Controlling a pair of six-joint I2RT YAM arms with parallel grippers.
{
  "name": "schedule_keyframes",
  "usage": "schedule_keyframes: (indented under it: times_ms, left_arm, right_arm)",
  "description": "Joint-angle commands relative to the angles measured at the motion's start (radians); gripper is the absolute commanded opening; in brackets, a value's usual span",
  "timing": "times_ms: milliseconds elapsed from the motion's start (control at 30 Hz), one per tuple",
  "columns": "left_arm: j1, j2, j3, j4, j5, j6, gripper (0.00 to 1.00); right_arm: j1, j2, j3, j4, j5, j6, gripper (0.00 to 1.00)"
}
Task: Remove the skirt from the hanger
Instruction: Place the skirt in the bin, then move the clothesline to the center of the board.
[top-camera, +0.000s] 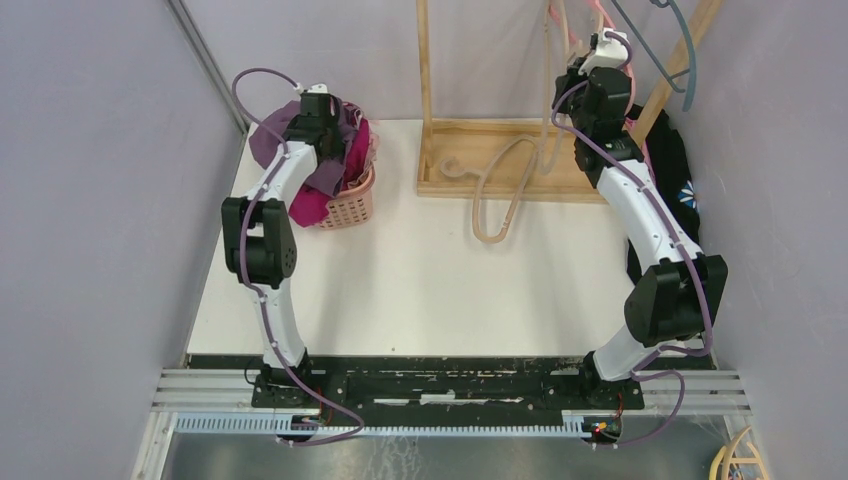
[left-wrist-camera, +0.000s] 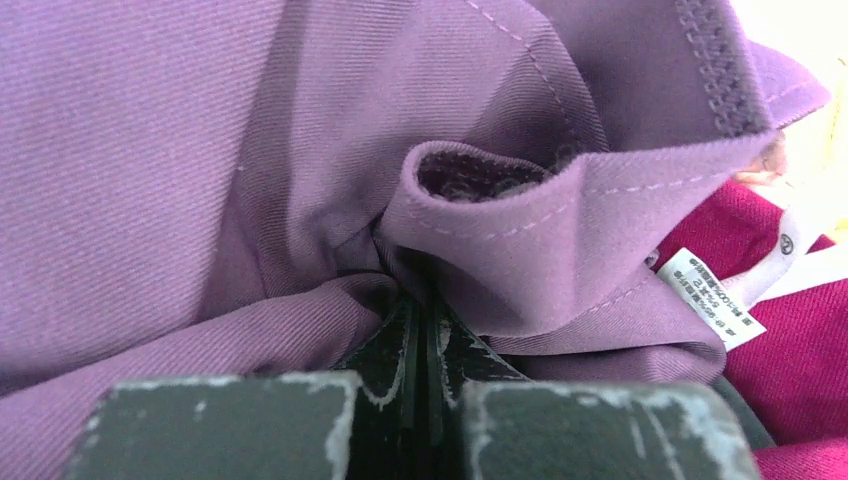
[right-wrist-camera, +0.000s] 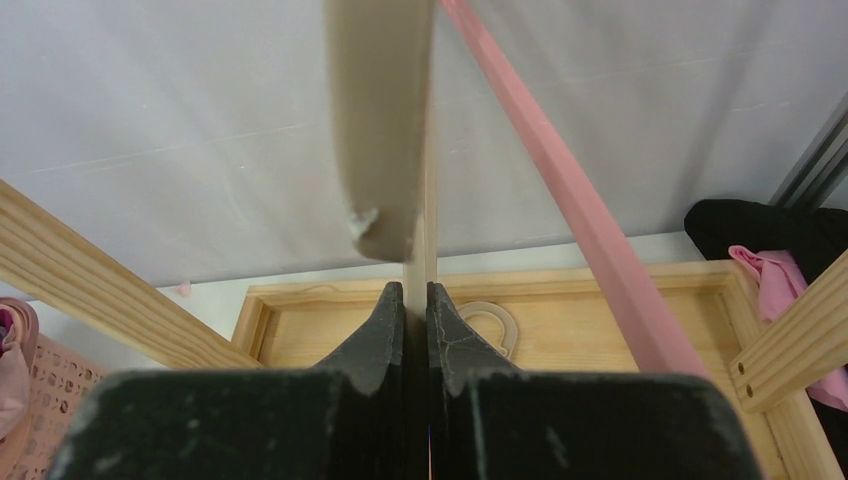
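Pink basket far left — wooden rack, black garment right.

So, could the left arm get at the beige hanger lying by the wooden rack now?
Probably not yet: the left gripper is shut on the purple skirt at the basket, away from that hanger.

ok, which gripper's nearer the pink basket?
Left. Left gripper sits over the pink basket, shut on the purple skirt; right gripper is across the table, shut on a beige hanger.
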Motion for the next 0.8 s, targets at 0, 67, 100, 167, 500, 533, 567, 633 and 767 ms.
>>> schedule_keyframes:
  times_ms: [0, 67, 100, 167, 500, 533, 567, 633, 767]
  left_arm:
    - [-0.004, 0.067, -0.034, -0.135, -0.02, 0.078, 0.07]
    - [-0.014, 0.003, -0.041, -0.096, -0.019, 0.106, 0.35]
    - [-0.02, -0.038, -0.032, -0.081, -0.023, 0.12, 0.41]
    - [-0.027, -0.075, 0.016, -0.09, -0.026, 0.146, 0.48]
    - [-0.124, -0.263, 0.125, -0.149, -0.041, 0.201, 0.99]
    - [-0.138, -0.286, 0.125, -0.155, -0.042, 0.199, 0.99]
    - [-0.154, -0.307, 0.125, -0.158, -0.043, 0.199, 0.99]
    - [-0.194, -0.355, 0.128, -0.157, -0.044, 0.204, 0.99]
    - [-0.267, -0.408, 0.137, -0.136, -0.061, 0.23, 0.99]
  right_arm:
    - [-0.007, -0.05, 0.005, 0.071, 0.016, 0.005, 0.01]
    - [-0.008, -0.054, 0.007, 0.067, 0.013, 0.011, 0.01]
    - [-0.007, -0.055, 0.008, 0.067, 0.013, 0.014, 0.01]
    - [-0.007, -0.062, 0.013, 0.061, 0.009, 0.018, 0.01]
    - [-0.007, -0.086, 0.008, 0.059, -0.013, 0.051, 0.01]
    - [-0.007, -0.087, 0.006, 0.059, -0.015, 0.055, 0.01]
    - [-0.007, -0.087, 0.006, 0.058, -0.016, 0.058, 0.01]
    - [-0.007, -0.086, 0.006, 0.055, -0.021, 0.065, 0.01]
    - [-0.004, -0.088, 0.009, 0.045, -0.032, 0.074, 0.01]
